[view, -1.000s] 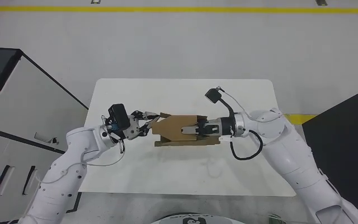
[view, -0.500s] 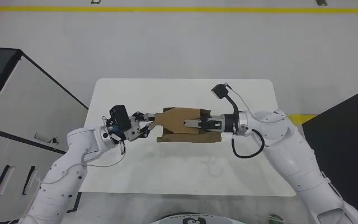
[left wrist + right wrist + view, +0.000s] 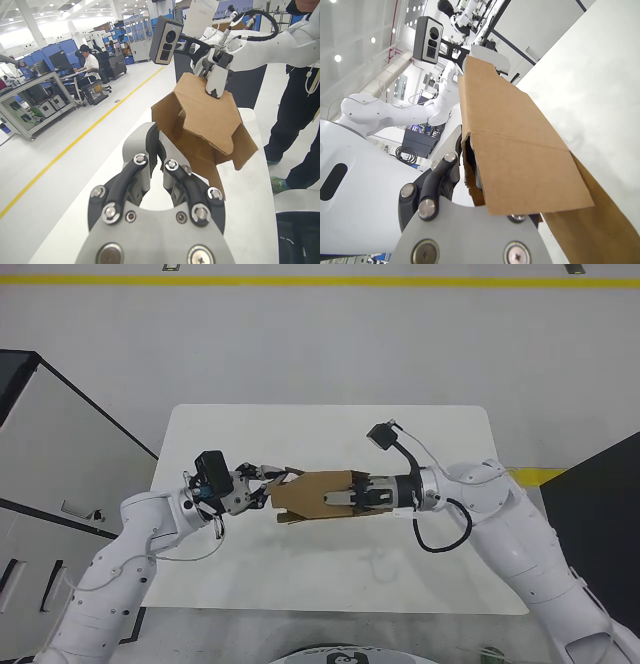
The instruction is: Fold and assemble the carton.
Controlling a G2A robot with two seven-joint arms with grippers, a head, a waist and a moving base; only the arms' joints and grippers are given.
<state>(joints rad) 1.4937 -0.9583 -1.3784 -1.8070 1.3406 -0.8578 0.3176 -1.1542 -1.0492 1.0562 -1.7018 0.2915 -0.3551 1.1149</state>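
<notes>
Presently the left gripper (image 3: 157, 150) is shut and empty beside one end flap and the right gripper (image 3: 338, 496) clamps the opposite end panel of the carton (image 3: 310, 494), a half-opened brown sleeve over the table's (image 3: 420, 574) middle, long axis running gripper to gripper, loose flaps nearer the left arm.

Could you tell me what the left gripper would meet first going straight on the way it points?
The carton, directly ahead of the left gripper and held by the right gripper; whether they touch is unclear.
</notes>
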